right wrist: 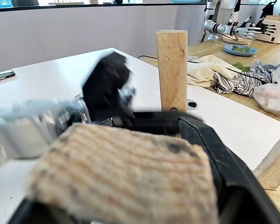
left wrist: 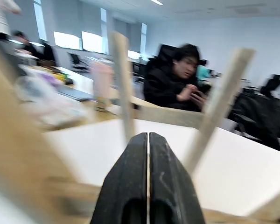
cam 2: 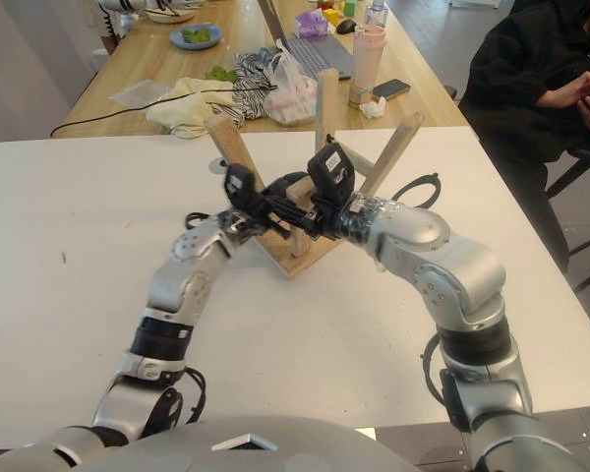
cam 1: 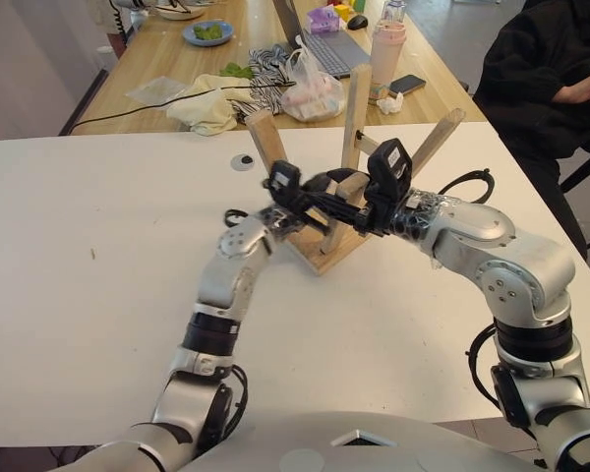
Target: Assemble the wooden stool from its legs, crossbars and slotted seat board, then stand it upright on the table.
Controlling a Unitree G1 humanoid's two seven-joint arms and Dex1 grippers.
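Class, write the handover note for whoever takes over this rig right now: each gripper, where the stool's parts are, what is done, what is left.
Left gripper: shut, nothing between its fingers, close in among the stool's legs.
Right gripper: shut on a wooden part of the stool; which part cannot be told.
Stool: on the white table, tipped, seat side down, three legs pointing up and outward.
Done: legs appear joined to the seat.
Left: probably check the joints, then turn it over to stand upright.

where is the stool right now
In the left eye view the stool rests legs-up on the white table, centre, near its far edge, just this side of the plastic bag.
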